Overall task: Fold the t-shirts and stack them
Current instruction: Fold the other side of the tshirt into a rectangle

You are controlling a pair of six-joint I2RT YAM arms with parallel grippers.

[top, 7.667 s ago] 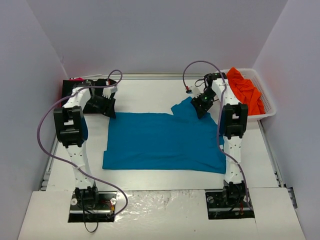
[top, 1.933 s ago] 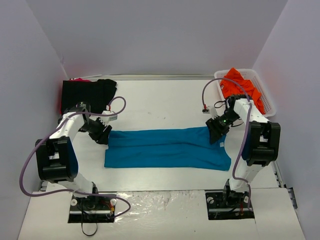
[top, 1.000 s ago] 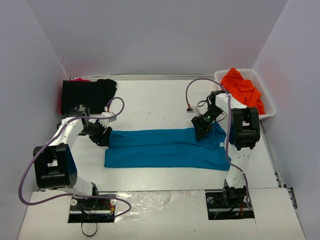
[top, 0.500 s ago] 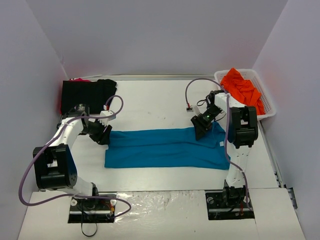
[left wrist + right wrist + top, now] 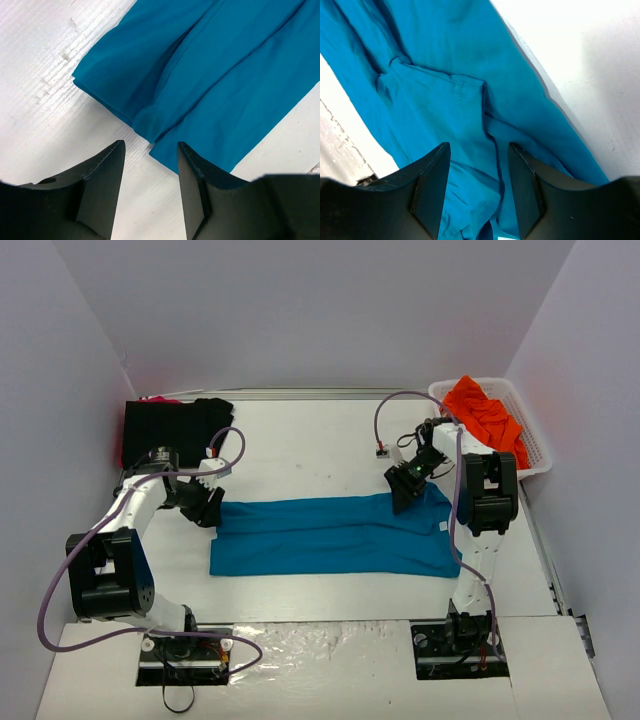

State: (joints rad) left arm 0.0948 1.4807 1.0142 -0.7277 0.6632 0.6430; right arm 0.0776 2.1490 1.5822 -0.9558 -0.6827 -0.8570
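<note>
Left end effector (image 5: pixel 205 507) and right end effector (image 5: pixel 405 487), jaws apart, seemingly hover over the teal-blue cloth t-shirt (image 5: pixel 330 537) mid-frame.

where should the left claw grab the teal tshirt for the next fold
Probably the layered far corner of the teal t-shirt at its left end, coming from above on the left. The shirt lies flat as a long folded band, and the left wrist view shows its layers meeting in a lip there, just ahead of the open left claw.
</note>
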